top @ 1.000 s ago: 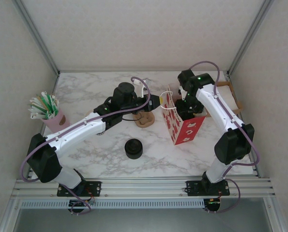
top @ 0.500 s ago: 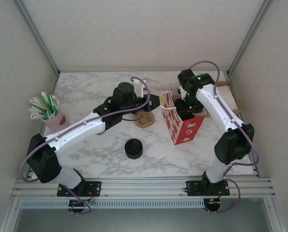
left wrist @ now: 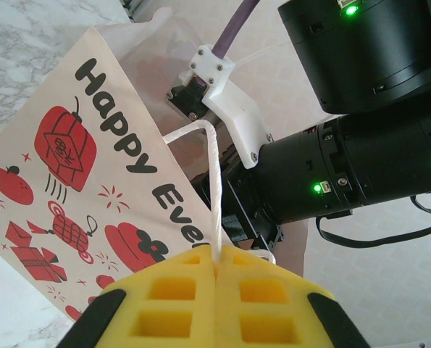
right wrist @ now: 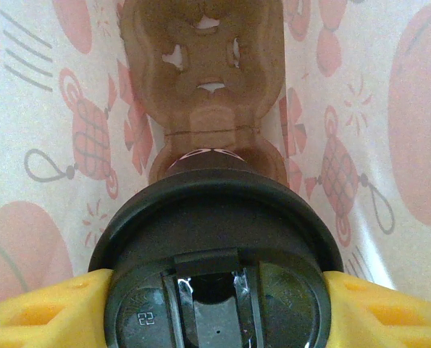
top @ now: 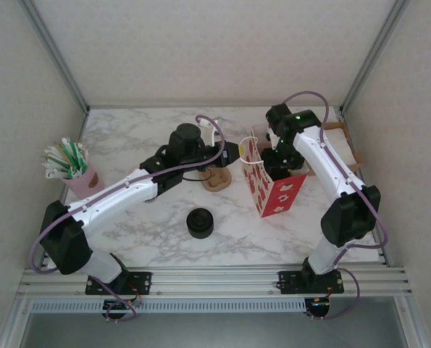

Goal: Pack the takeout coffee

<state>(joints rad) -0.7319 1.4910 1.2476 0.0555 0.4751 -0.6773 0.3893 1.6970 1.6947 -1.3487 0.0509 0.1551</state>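
Black-lidded takeout coffee (right wrist: pixel 215 268), judged light and crushable, was recorded inside the bag (left wrist: pixel 63 145), clasped at its stiffer lid rim by the right jaws; the bag's handle (left wrist: pixel 215 188) was pinched by the left jaws.

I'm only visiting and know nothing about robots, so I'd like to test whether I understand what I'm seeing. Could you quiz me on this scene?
1. True or false: the left gripper is pinching the paper bag by its white string handle.
2. What does the right gripper grip inside the bag? A) a spoon B) the takeout coffee C) a napkin
3. Fill in the blank: the pink cup holds ____.

Key: 1 true; 2 B; 3 straws.
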